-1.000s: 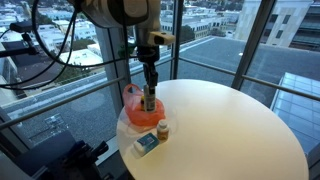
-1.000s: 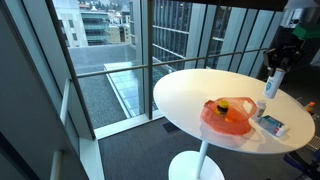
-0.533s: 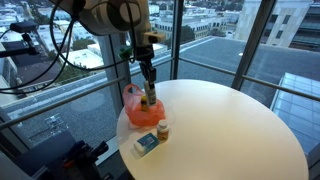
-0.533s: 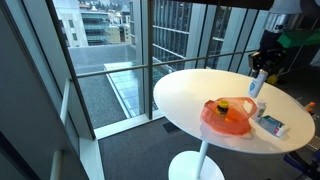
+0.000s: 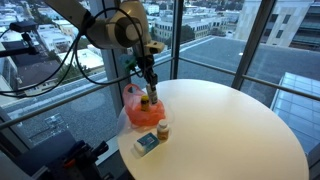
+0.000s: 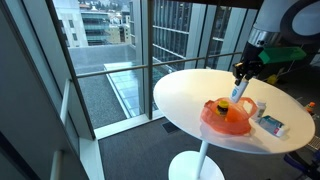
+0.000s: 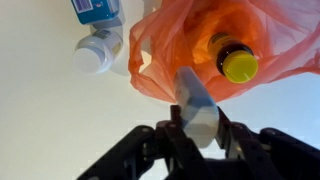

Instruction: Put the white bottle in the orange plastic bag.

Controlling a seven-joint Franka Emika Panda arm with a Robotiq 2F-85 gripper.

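Observation:
My gripper (image 7: pixel 198 126) is shut on the white bottle (image 7: pixel 196 100), which points out from the jaws toward the orange plastic bag (image 7: pixel 190 40). The bag lies open on the round white table and holds a dark bottle with a yellow cap (image 7: pixel 238 62). In both exterior views the gripper (image 5: pixel 147 76) (image 6: pixel 243 74) holds the white bottle (image 5: pixel 146 92) (image 6: pixel 238 93) upright just above the bag (image 5: pixel 138 110) (image 6: pixel 226 117), near the table's edge.
A small white-capped bottle (image 7: pixel 98 50) (image 5: pixel 162 129) and a blue-and-white box (image 7: pixel 96 8) (image 5: pixel 146 144) lie on the table (image 5: pixel 220 125) beside the bag. Glass walls and a railing stand behind the table.
My gripper has carried the white bottle a short way from near the small bottle and box to a spot over the orange bag.

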